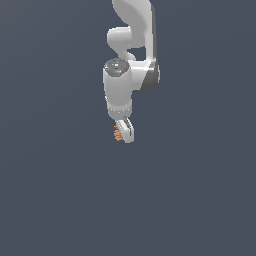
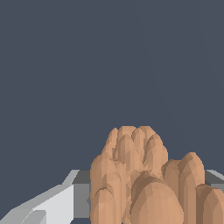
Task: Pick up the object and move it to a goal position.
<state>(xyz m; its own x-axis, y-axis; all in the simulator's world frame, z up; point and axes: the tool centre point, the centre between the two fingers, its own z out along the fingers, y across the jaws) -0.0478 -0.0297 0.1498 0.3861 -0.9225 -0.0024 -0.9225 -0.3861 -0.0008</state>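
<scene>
Object point(image 1: 118, 134) between the fingers of the gripper point(image 1: 123, 133).

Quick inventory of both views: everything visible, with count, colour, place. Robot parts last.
Small orange-brown lumpy clump: one, orange-brown, held at the pincer's tip, sticking out toward the exterior view's left; fills the near foreground of the wrist view.
Flat plain background surface: one, dark slate blue, fills both views; no goal marker visible.
White robot arm: one, white with dark grey joints, enters from the top of the exterior view and reaches down.
Pincer: one, white and grey, at the arm's lower end, closed on the clump; both fingers show beside the clump in the wrist view.
</scene>
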